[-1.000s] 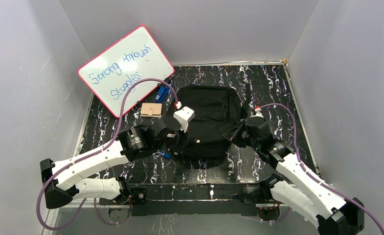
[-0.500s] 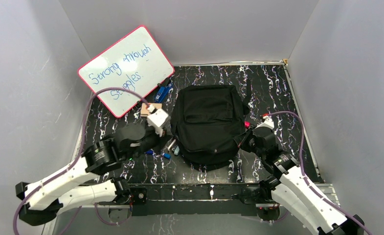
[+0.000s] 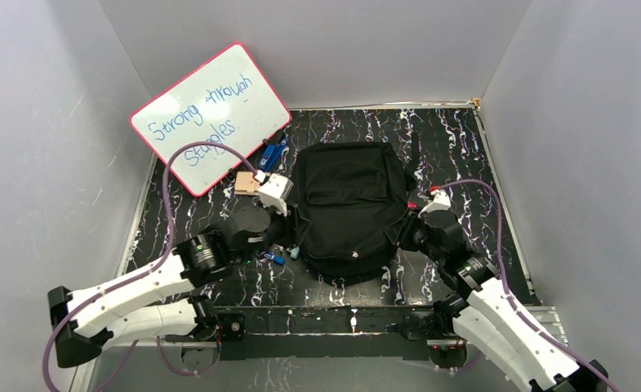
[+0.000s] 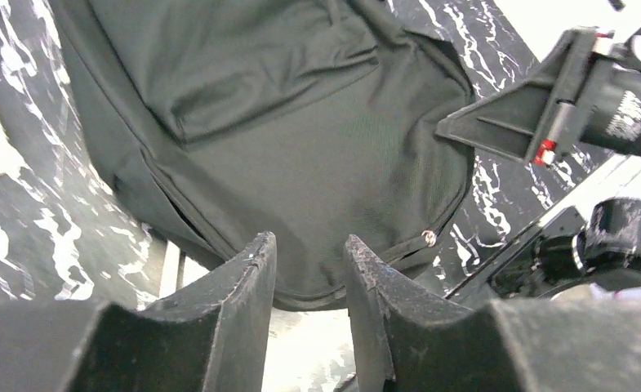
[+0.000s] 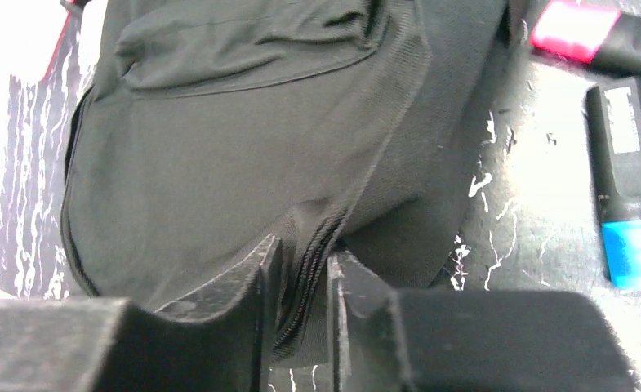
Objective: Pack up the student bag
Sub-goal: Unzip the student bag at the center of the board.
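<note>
**The student bag [image 3: 345,208] flanked again as left arm returns**

Nearest the bases, the left gripper [image 4: 309,245], off to the left half a second ago, is back at the bag's lower-left edge, jaws narrowly apart and empty. The right gripper [image 5: 302,245] straddles the zip seam at lower right; whether it pinches, I cannot tell. The bag lies flat at centre frame. Beyond, a tan notebook or wallet by the whiteboard [image 3: 211,114] apparently still awaits packing.
</note>
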